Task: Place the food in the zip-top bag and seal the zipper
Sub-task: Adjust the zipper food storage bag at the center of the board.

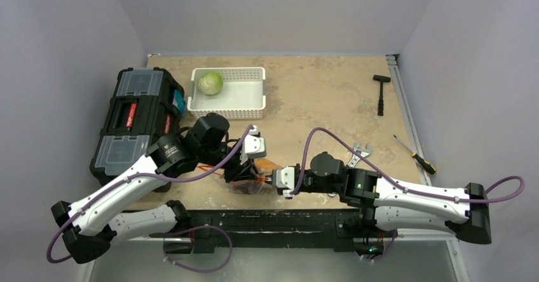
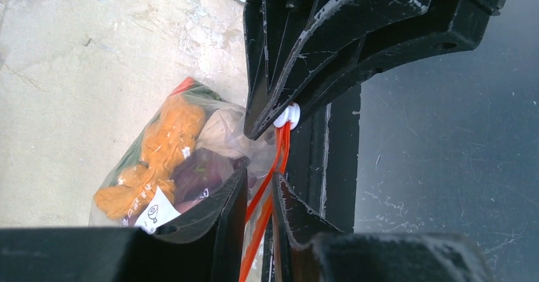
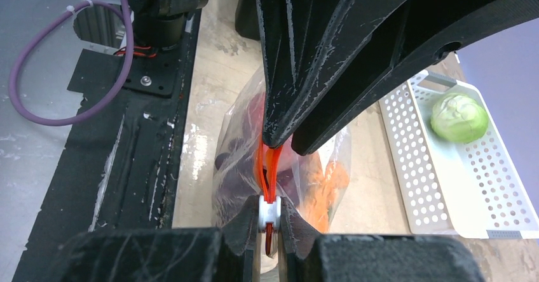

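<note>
The zip-top bag (image 1: 253,183) lies at the table's near edge between my two grippers. It holds orange food (image 2: 162,148) and dark red grapes (image 2: 200,174). My left gripper (image 2: 259,175) is slightly open around the orange-red zipper (image 2: 279,148) strip at the bag's mouth. My right gripper (image 3: 269,201) is shut on the white zipper slider (image 3: 269,211), a short way along the strip from the left fingers (image 3: 305,104). The strip (image 3: 267,167) stands split in two between them. In the top view the left gripper (image 1: 249,169) and right gripper (image 1: 275,179) almost touch.
A white slotted basket (image 1: 245,98) with a green cabbage (image 1: 210,83) stands behind the bag. A black toolbox (image 1: 136,120) is at the left. A wrench (image 1: 359,152), a hammer (image 1: 381,94) and a screwdriver (image 1: 414,155) lie to the right.
</note>
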